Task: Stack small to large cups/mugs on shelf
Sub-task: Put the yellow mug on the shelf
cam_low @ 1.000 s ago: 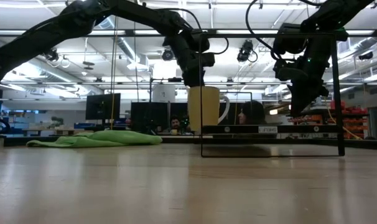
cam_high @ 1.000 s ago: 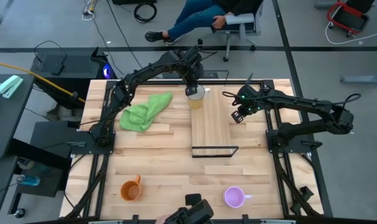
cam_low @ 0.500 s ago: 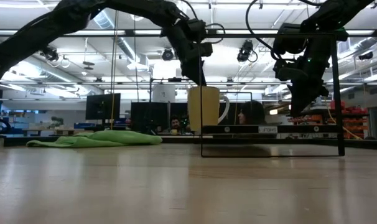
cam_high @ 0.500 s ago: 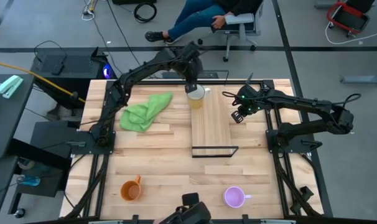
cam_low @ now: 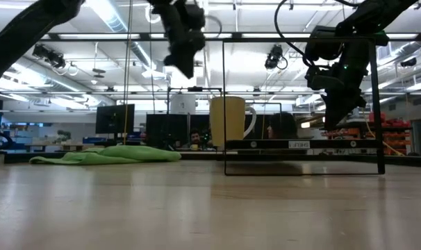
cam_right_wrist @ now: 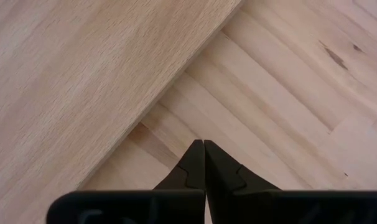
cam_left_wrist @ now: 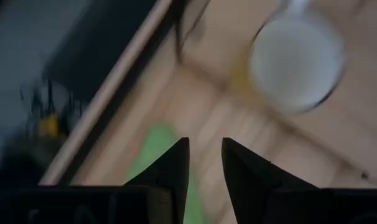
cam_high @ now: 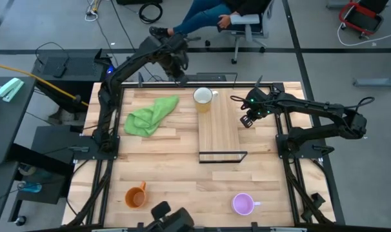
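yellow mug (cam_high: 202, 96) alone at the shelf's (cam_high: 219, 132) far end, left hand (cam_high: 180, 78) slightly spread beyond the table edge, right hand (cam_high: 246, 120) pressed together beside the shelf

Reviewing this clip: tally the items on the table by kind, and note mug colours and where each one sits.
Mugs: 3 – yellow mug on the shelf's far end, orange mug and purple mug on the tabletop's near edge
Shelf: 1
Green cloth: 1
Total: 5
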Robot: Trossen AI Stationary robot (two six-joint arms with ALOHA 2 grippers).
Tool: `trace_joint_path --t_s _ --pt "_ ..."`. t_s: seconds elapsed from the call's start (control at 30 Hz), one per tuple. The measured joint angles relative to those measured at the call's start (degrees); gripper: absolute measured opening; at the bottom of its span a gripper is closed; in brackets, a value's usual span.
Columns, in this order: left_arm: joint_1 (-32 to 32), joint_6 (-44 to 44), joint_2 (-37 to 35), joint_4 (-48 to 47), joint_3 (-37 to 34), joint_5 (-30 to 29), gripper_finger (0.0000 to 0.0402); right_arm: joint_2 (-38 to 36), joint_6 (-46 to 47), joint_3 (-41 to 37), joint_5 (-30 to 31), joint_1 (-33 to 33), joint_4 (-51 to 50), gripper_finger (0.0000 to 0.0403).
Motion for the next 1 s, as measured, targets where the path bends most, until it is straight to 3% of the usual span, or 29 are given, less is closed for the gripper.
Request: trace_joint_path --t_s 0.13,0.37,0.57,0.7,0.87,1.0 --pt "-0.3 -2.0 0.6 1.5 -3.8 -0.1 0.0091 0.0 -0.3 0.0 0.0 0.0 0.0 0.0004" --pt "-0.4 -2.9 0.5 8.6 -19.6 0.2 0.0076 0.0 -1.2 0.0 0.0 -1.3 0.6 0.0002" --pt "-0.9 -2.9 0.5 18.3 -31.0 6.2 0.0065 0.4 -1.9 -0.4 -4.1 -6.2 2.7 0.0002" --pt "-0.9 -3.0 0.4 22.5 -33.0 7.3 0.0058 2.7 -1.5 -3.8 -10.3 -9.6 5.5 0.0001" --pt "-0.8 -3.6 0.4 24.5 -32.5 7.4 0.0055 5.6 0.5 -7.1 -13.4 -11.3 10.7 0.0001" --pt "-1.2 -4.2 0.4 27.5 -32.5 11.6 0.0056 7.3 1.1 -7.0 -15.3 -11.1 12.5 0.0"
